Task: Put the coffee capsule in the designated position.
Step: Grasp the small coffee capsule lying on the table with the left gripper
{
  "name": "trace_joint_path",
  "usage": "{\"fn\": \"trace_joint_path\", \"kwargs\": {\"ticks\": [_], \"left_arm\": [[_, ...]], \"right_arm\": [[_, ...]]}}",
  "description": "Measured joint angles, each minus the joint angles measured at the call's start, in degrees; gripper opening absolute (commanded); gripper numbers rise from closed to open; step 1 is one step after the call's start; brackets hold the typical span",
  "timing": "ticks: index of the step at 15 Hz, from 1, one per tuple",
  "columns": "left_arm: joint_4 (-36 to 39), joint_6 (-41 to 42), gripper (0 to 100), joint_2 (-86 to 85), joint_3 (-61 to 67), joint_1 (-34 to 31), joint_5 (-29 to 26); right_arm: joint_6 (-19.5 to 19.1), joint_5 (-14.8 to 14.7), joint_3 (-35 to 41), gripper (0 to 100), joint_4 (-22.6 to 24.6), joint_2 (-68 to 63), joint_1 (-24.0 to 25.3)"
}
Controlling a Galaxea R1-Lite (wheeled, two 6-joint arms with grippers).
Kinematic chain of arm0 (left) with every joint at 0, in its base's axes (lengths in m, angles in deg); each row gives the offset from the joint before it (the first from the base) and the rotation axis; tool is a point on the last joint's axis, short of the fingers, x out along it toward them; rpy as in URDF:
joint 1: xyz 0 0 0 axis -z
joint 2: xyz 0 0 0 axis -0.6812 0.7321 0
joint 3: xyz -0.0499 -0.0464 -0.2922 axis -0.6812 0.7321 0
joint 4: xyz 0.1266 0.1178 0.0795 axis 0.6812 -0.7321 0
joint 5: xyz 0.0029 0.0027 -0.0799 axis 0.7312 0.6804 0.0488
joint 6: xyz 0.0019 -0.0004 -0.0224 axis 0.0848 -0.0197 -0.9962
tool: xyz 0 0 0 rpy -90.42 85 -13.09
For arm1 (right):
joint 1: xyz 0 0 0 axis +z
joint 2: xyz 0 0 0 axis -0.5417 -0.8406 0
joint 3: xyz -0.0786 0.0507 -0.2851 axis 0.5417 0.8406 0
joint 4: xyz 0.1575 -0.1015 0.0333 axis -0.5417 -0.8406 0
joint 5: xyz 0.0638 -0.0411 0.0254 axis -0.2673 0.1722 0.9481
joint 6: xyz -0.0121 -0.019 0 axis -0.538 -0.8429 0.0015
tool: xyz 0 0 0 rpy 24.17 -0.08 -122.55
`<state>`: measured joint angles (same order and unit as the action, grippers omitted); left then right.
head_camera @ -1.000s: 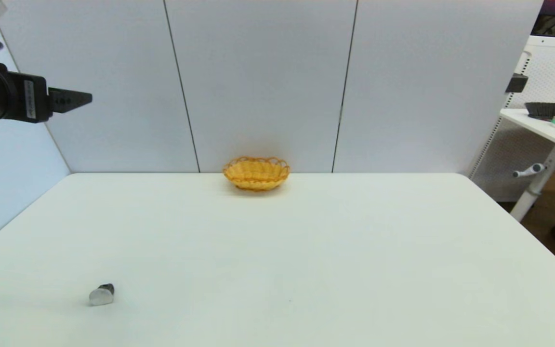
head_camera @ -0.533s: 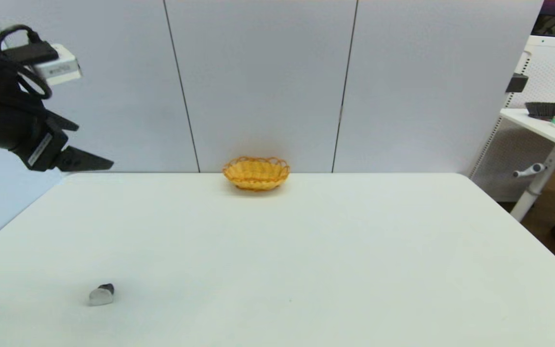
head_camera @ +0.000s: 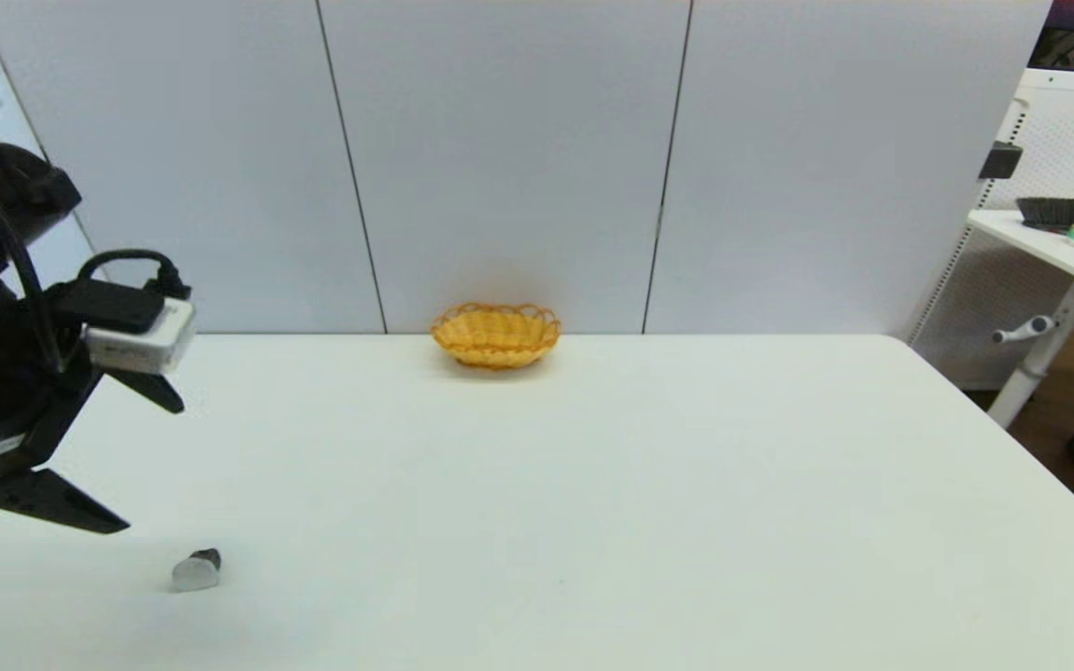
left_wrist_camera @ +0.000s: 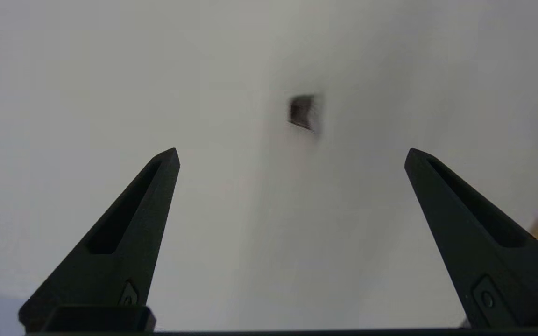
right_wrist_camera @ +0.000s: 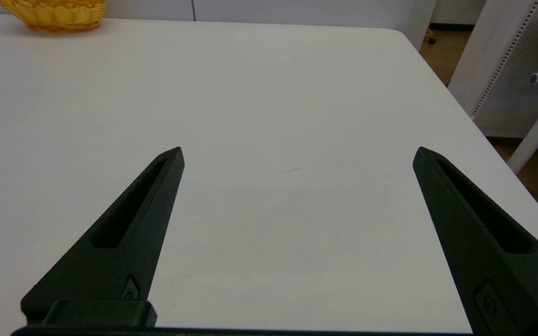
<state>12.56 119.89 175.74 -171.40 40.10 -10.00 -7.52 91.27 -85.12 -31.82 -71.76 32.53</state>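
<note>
You are on the approach: your left gripper [head_camera: 147, 468] hangs spread wide and empty above the coffee capsule [head_camera: 196, 570] on the table's [head_camera: 593, 485] near-left, so next lower around it, pinch, then carry to the far basket [head_camera: 496, 334].

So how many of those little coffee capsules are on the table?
1. The coffee capsule lies near the table's front left, just beside the open left tool, far from the basket. Nothing in view could hide another.
</note>
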Motion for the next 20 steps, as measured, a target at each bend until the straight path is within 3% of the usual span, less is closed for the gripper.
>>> {"fn": "trace_joint_path", "kwargs": {"ticks": [4, 10, 13, 20], "left_arm": [[-1.18, 6.83, 100, 3.8, 2.57, 0.04, 1.16], [2.65, 4.68, 100, 6.27, 9.35, 0.06, 4.83], [7.24, 2.97, 100, 7.53, 11.01, 0.06, 4.94], [9.2, 0.57, 100, 9.64, 12.02, 0.2, 4.83]], "right_arm": [[0.0, 0.02, 0.0, 100, 0.0, 0.0, 0.0], [0.0, 0.02, 0.0, 100, 0.0, 0.0, 0.0], [0.0, 0.02, 0.0, 100, -0.02, 0.0, 0.0], [0.02, 0.0, 0.0, 100, 0.0, 0.0, 0.0]]}}
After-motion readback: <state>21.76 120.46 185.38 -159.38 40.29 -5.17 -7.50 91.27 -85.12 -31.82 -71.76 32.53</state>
